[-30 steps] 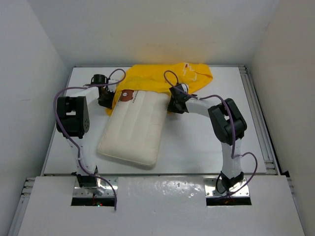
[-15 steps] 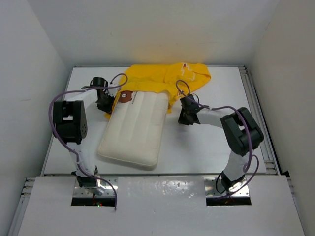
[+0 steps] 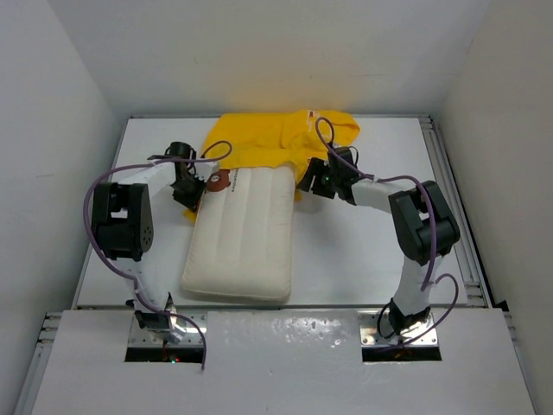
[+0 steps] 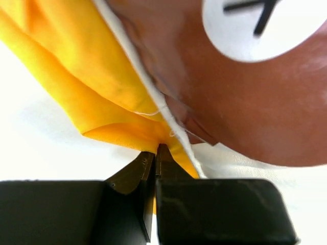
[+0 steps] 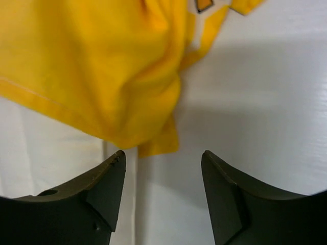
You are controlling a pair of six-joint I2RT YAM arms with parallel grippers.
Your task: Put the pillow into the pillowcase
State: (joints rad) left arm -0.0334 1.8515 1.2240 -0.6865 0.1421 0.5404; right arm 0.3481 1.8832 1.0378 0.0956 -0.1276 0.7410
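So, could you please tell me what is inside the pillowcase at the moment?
Only the far end of the pillow seems tucked into the pillowcase mouth; the rest lies outside on the table. The yellow fabric hides how deep it reaches.

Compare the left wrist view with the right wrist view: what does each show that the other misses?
Only left wrist: the left gripper shut on the pillowcase hem, beside a brown print with a white circle. Only right wrist: the right gripper open and empty, a yellow corner just ahead. Both: yellow pillowcase fabric over the white table.
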